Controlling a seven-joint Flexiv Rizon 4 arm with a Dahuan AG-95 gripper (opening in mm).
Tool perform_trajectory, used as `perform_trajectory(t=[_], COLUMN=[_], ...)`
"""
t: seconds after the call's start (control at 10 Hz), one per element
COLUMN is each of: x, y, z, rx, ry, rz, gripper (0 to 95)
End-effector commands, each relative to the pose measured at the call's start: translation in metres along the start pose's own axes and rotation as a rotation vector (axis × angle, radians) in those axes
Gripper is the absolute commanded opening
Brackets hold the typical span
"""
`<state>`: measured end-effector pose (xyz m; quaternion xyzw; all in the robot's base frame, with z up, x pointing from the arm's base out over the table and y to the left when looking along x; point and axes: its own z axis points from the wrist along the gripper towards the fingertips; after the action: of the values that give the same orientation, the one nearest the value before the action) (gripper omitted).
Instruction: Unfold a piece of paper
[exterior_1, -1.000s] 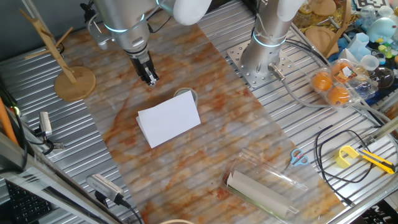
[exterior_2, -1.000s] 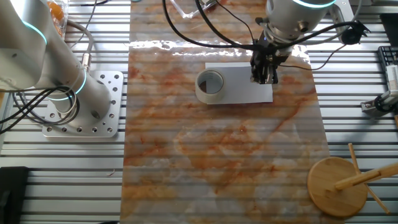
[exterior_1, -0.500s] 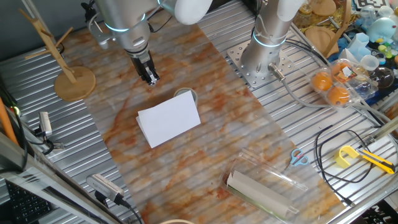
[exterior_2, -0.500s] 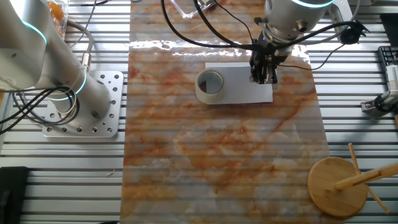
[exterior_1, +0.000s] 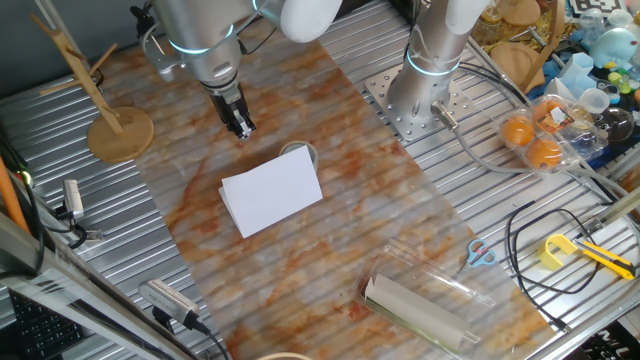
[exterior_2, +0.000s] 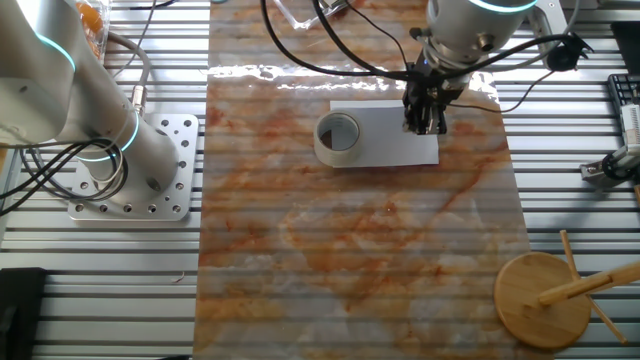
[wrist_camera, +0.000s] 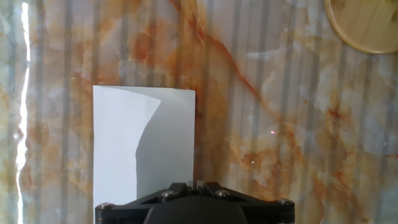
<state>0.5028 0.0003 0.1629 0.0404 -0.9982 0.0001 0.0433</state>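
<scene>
Hand view looks straight down past the gripper (wrist_camera: 191, 184), whose black body fills the bottom edge; its fingers appear pressed together with nothing between them, and in one fixed view the gripper (exterior_1: 240, 124) hangs in the air above the mat (exterior_1: 330, 200), up and to the left of the paper (exterior_1: 272, 192); the paper lies folded, one leaf raised, near the middle of the mat, its long axis running from lower left to upper right in that view, its short edges facing the wooden stand (exterior_1: 110, 125) side and the tape roll (exterior_1: 300, 152) side; in the hand view the paper (wrist_camera: 121, 143) runs lengthwise up the picture, its far short edge square across, a shadow falling over its right half; the roll of tape (exterior_2: 337, 137) touches or overlaps one short end of the paper (exterior_2: 385, 140) in the other fixed view, while the gripper (exterior_2: 426, 118) is seen over the opposite end; the long edges both have bare mat alongside; toward the bottom of one fixed view a clear sleeve with a beige roll (exterior_1: 420, 305) lies well apart from the paper; the arm base (exterior_1: 420, 95) stands off the mat's far edge; against the earlier frames nothing has shifted: gripper, paper and tape sit in the same places
</scene>
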Motion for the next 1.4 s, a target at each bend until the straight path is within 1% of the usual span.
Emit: perform_trajectory(t=[0.1,0.4,0.7,0.9,1.4], x=[-0.0005,-0.0013,-0.0042,-0.0039,-0.0045], y=[0.0006,0.0010,0.0015,0.0022,0.0037], z=[0.0008,0.0009,-0.0001,-0.0010,-0.0005], rx=[-0.009,0.000,-0.005,-0.004,-0.006], ry=[0.001,0.001,-0.002,0.002,0.002], rz=[-0.010,-0.003,-0.007,0.001,-0.004], gripper=[0.0,0.0,0.0,0.0,0.0])
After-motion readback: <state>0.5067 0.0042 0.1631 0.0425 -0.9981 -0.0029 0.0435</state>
